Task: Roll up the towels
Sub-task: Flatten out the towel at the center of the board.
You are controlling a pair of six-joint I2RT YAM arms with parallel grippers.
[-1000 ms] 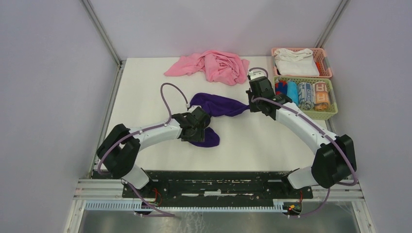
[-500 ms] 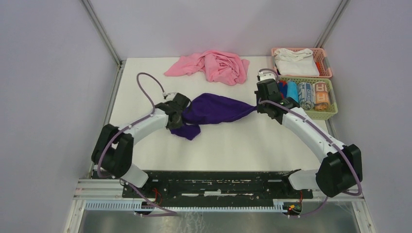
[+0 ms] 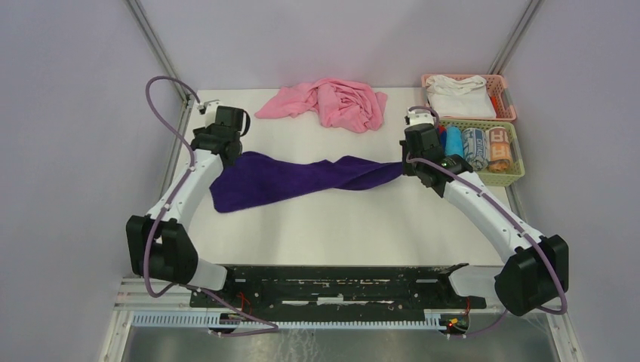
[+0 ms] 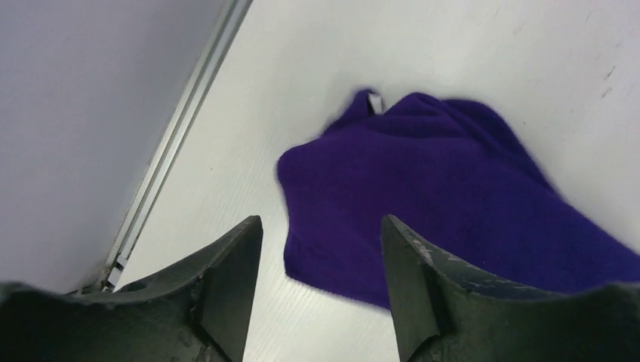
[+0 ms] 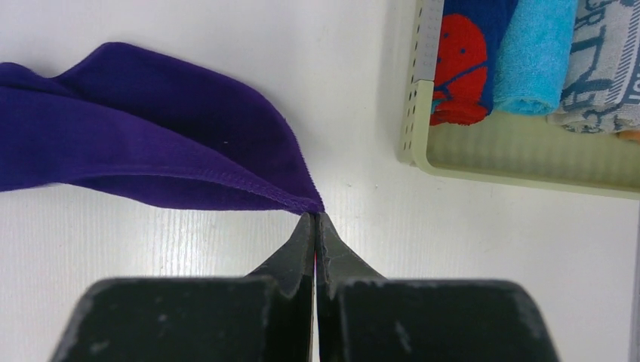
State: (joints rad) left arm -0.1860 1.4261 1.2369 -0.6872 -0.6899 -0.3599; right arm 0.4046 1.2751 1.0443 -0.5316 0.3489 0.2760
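Note:
A purple towel (image 3: 294,177) lies stretched out in a long band across the white table (image 3: 340,219). My right gripper (image 3: 401,167) is shut on its right corner; in the right wrist view the shut gripper (image 5: 315,217) pinches the tip of the towel (image 5: 151,143). My left gripper (image 3: 225,153) is over the towel's far left end. In the left wrist view it (image 4: 321,226) is open and empty, with the towel's end (image 4: 453,196) lying on the table just beyond the fingers. A crumpled pink towel (image 3: 332,102) lies at the back.
A green basket (image 3: 517,172) with several rolled towels stands at the right, close to my right gripper; its wall shows in the right wrist view (image 5: 528,162). A pink basket (image 3: 507,102) with white cloth stands behind it. A metal rail (image 4: 173,143) edges the table's left side.
My left gripper has swung from mid-table to the far left, drawing the bunched purple towel out into a long band, and has let it go. My right gripper shifted slightly right, still holding the corner.

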